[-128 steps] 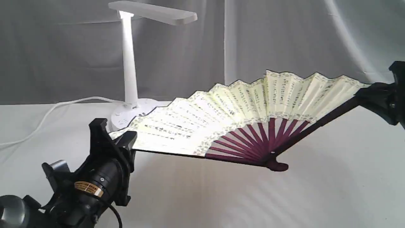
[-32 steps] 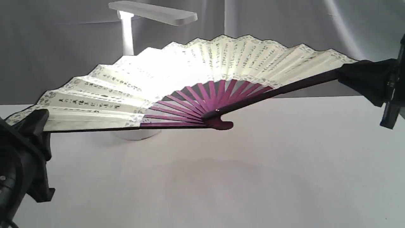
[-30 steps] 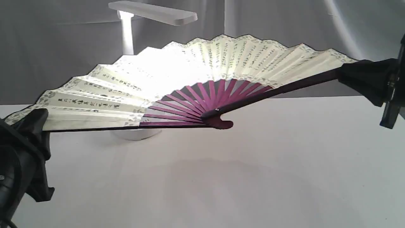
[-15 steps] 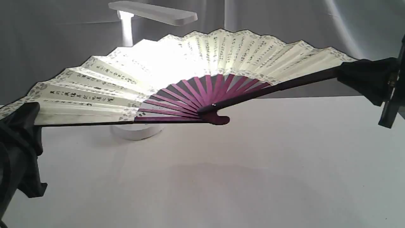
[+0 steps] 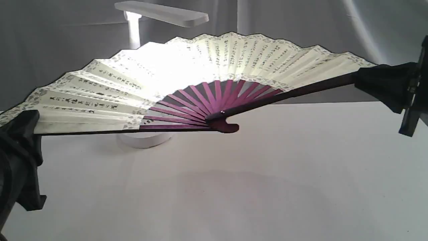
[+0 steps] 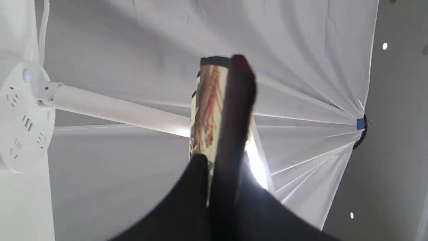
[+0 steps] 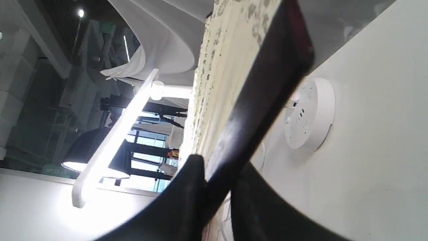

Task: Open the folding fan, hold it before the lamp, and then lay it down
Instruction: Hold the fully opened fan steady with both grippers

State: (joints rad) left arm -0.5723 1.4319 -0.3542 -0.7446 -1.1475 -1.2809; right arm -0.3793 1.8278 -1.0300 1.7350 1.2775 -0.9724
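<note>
Grey drapery point(image 5: 301, 40) hangs behind a white tabletop point(image 5: 267, 187). Across the middle of the exterior frame the folding fan point(image 5: 214, 63) is spread wide and held in the air, clear of the tabletop, with its maroon ribs meeting at a pivot just below centre. Its paper glows brightest left of centre.

At the left edge the left gripper point(image 5: 25, 122) is clamped on the end of one guard. At the right edge the right gripper point(image 5: 362, 75) is clamped on the other. The wrist views confirm both grips: the left gripper point(image 6: 217, 174) pinches the fan point(image 6: 209, 107) edge-on, and the right gripper point(image 7: 219, 167) has its fingers closed on either side of the dark guard of the fan point(image 7: 227, 67).

The lamp point(image 5: 160, 13) stands behind the fan at upper left. From the exterior only its head, the top of its stem and a slice of its base show. The left wrist view shows the lamp point(image 6: 110, 112) with its whole stem and socketed base. Both wrist views show the lamp point(image 7: 113, 140) with the underside of its head lit.
</note>
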